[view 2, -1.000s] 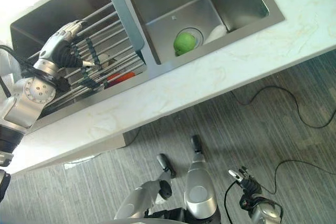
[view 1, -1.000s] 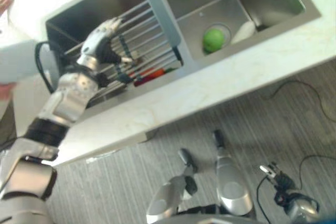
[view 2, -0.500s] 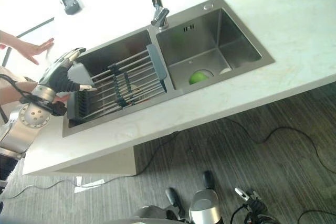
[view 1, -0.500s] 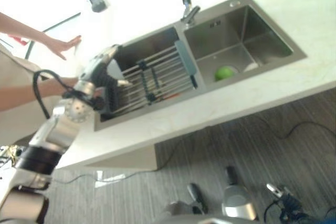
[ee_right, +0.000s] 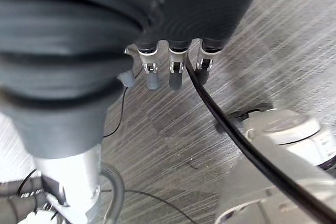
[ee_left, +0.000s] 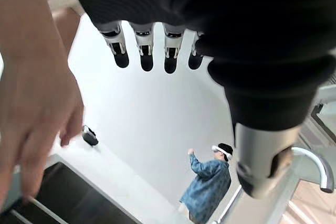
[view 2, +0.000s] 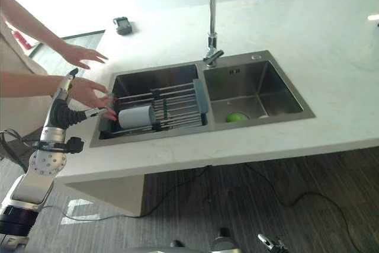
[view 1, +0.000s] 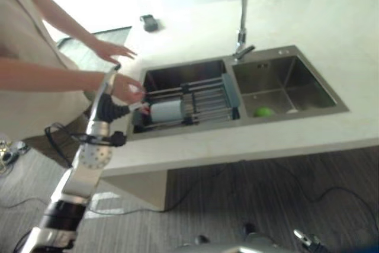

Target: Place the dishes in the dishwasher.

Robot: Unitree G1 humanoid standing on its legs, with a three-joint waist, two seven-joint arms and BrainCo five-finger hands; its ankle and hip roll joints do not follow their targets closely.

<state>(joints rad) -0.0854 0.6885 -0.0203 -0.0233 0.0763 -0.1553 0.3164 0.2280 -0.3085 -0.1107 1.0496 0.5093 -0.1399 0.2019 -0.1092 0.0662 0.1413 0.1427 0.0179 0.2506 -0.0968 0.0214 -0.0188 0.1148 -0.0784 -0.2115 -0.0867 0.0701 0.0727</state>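
A grey cup (view 2: 135, 117) lies on its side on the slatted rack (view 2: 177, 106) across the left basin of the sink (view 2: 177, 137). My left hand (view 2: 61, 106) is raised at the sink's left edge, just left of the rack, fingers (ee_left: 146, 51) straight and open, holding nothing. A person's hand (view 2: 89, 92) hovers right beside it, fingers reaching toward the rack's left end. A green round thing (view 2: 235, 117) sits in the right basin. My right hand (ee_right: 169, 72) hangs low over the floor, open and empty.
The person stands at the left and holds a second hand (view 2: 83, 55) over the counter (view 2: 331, 45). A tall faucet (view 2: 212, 22) rises behind the sink. A small dark object (view 2: 122, 25) lies on the far counter. Another person (ee_left: 207, 182) stands farther off.
The camera has tilted up and the whole picture has shifted. My left hand has come off the rack to the sink's left edge. The person's hands have come close to it.
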